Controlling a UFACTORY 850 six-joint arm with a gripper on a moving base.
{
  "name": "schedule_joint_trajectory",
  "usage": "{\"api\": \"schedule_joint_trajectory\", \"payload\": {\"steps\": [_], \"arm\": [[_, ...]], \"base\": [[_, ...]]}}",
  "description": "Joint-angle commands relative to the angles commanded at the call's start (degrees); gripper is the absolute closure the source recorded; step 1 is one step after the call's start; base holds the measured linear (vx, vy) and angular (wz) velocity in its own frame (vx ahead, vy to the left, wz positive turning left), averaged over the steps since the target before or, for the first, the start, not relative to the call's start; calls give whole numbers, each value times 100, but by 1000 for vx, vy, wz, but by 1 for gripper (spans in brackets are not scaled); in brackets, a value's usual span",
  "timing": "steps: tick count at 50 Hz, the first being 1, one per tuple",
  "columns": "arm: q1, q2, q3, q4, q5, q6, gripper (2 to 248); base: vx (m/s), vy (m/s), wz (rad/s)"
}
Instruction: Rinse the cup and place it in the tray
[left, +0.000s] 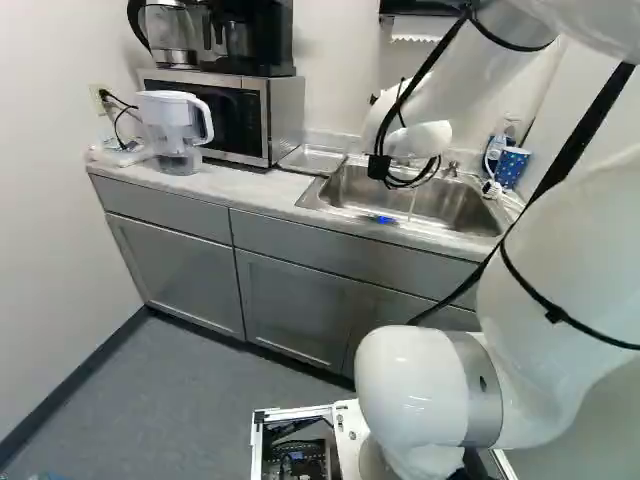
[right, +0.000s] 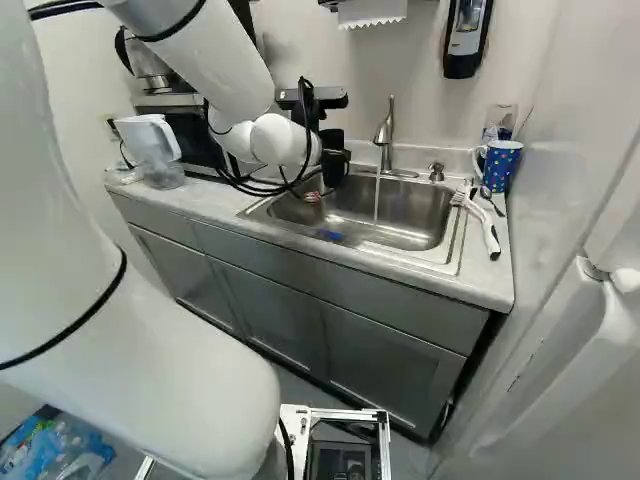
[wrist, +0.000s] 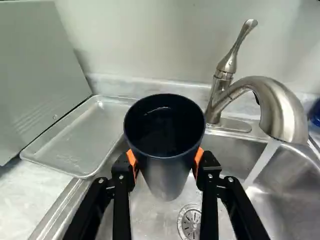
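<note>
claw (wrist: 165, 162) clamps the cup (wrist: 165, 172) beside the running water (wrist: 262, 164); rinsing seems in hand; next, ease it under

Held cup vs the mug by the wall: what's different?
- Support: the cup is gripped by the pincer over the sink; the mug stands on the counter.
- Look: cup plain and dark, mug blue with spots.
- Handle: none visible on the cup, one on the mug.
Shared: both mouth-up.

Glossy brushed-metal faucet (wrist: 285, 110), dull metal tray (wrist: 77, 137).
</note>
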Motion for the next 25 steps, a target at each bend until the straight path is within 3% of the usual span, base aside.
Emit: {"api": "schedule_joint_trajectory", "payload": {"steps": [25], "arm": [[91,-129,-436,0,-443,0,126]], "base": [[0,0,0]]}}
